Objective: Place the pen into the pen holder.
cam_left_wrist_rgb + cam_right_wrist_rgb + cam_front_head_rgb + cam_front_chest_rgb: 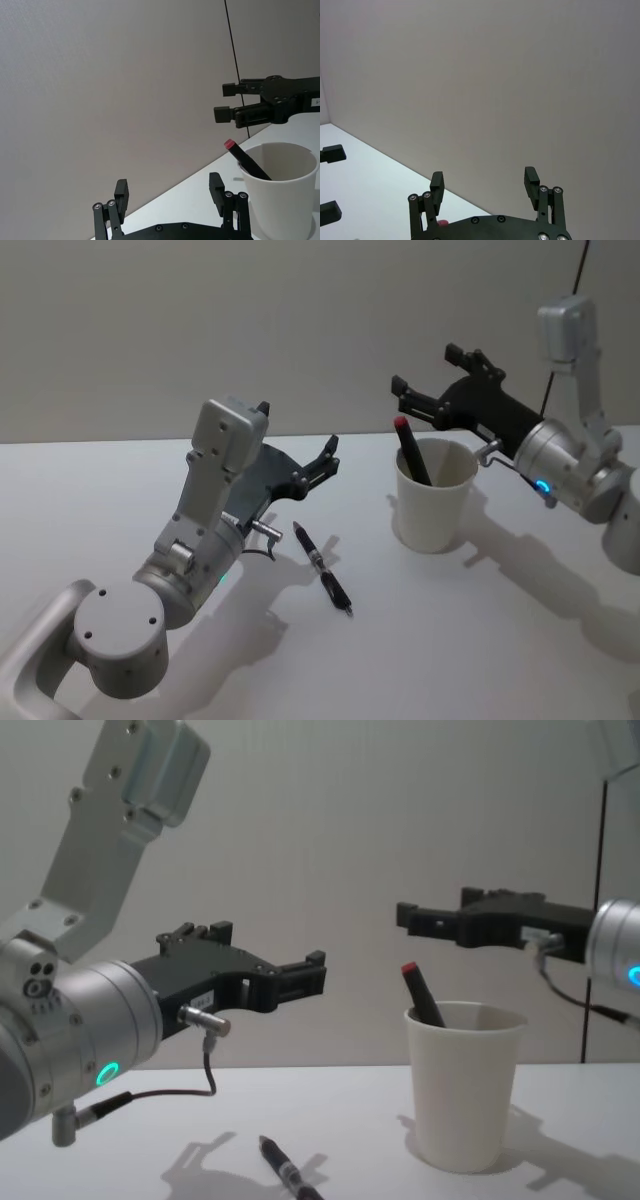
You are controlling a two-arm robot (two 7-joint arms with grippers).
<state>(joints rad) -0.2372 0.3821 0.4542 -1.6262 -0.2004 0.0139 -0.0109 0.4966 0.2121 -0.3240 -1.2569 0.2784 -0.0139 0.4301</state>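
Pen [322,568] flat on table [520,640], at 8 o'clock from cup [433,502].
Left pincer [328,462] wide, above it; right pincer [430,375] wide over cup. Drop left straight down, grip mid-barrel across pen's axis.

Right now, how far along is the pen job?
Partly done. One red-capped pen stands in the pen holder. Nothing is in hand: the left gripper and the right gripper are both open and empty, the right one raised over the holder. A black pen lies on the table by the left gripper, not yet picked up.
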